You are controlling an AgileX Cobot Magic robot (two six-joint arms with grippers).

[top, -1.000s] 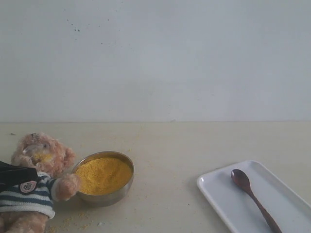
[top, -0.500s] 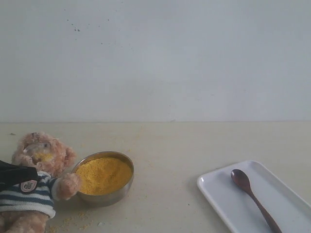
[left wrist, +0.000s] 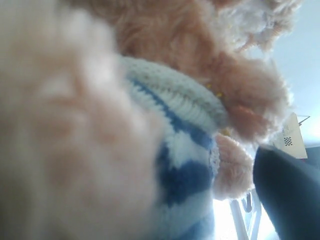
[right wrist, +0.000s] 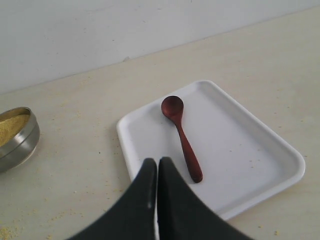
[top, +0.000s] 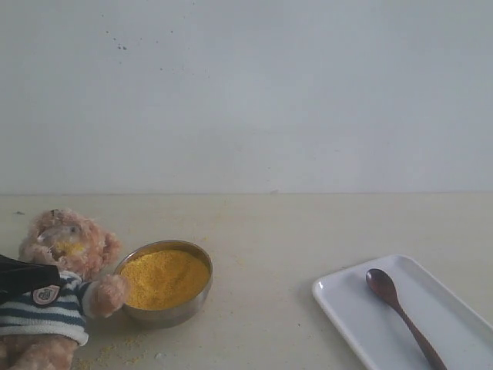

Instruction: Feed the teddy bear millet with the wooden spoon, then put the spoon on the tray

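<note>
"Spoon (right wrist: 184, 142)?"
"On the tray (right wrist: 250, 145), just beyond my closed right fingers (right wrist: 145, 200). My left fingers (left wrist: 290, 200) stood spread wide around the bear (top: 69, 243)."
"Risk?"
"Withdrawing, they could have snagged its shirt and spilled the millet (top: 163, 277)."

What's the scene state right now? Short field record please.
teddy bear: beside steel bowl, yellow grains on muzzle
millet: mounded in steel bowl; crumbs on table near bear
wooden spoon: lying on tray, not held
tray: holds only the spoon
left tool: finger across bear's chest, grip unclear
right tool: shut, empty, above tray edge
</note>
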